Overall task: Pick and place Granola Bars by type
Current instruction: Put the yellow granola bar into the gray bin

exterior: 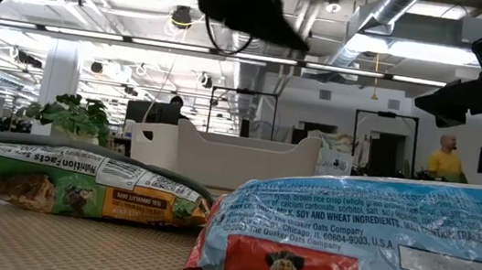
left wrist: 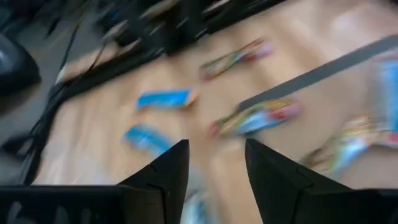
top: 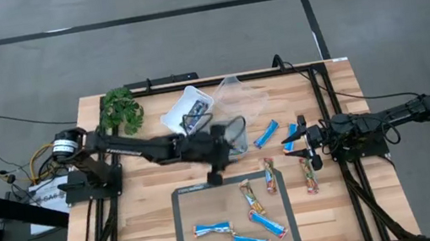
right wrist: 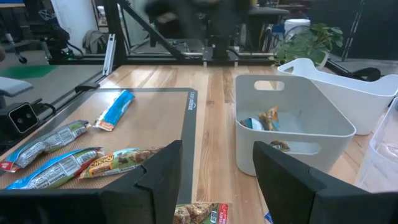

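Nearest the front edge of the wooden bench (top: pixel 145 225), a dark-framed mat (top: pixel 188 236) holds several of the granola bars (top: pixel 266 223): two blue ones lie low on it, another blue one and a tan one sit toward its right side. Bare wood lies open to the left of the mat, out to the bench's left rim.

At the mat's top right corner, a brownish bar (top: pixel 269 175) lies across the edge, and another (top: pixel 309 175) lies to its right near the right edge. Beyond these, two blue bars (top: pixel 266 133) rest between the tubs and the right gripper (top: pixel 307 142).

The right gripper hangs at the bench's right side with one of the blue bars just beside it. In its wrist view the dark fingers (right wrist: pixel 163 180) are spread apart with nothing between them, with bars on the mat off to the left.

The left gripper (top: pixel 216 174) reaches across the middle of the bench and sits over the mat's top edge. Its wrist view is blurred, yet the fingers (left wrist: pixel 168 171) show a clear gap and hold nothing.

Farther back stand three plastic tubs: a grey tub (right wrist: pixel 292 121) with bars inside, a white tub (top: pixel 188 109) also holding a few, and a clear tub (top: pixel 238 93) behind. A small green plant (top: pixel 120 111) stands at the far left corner.
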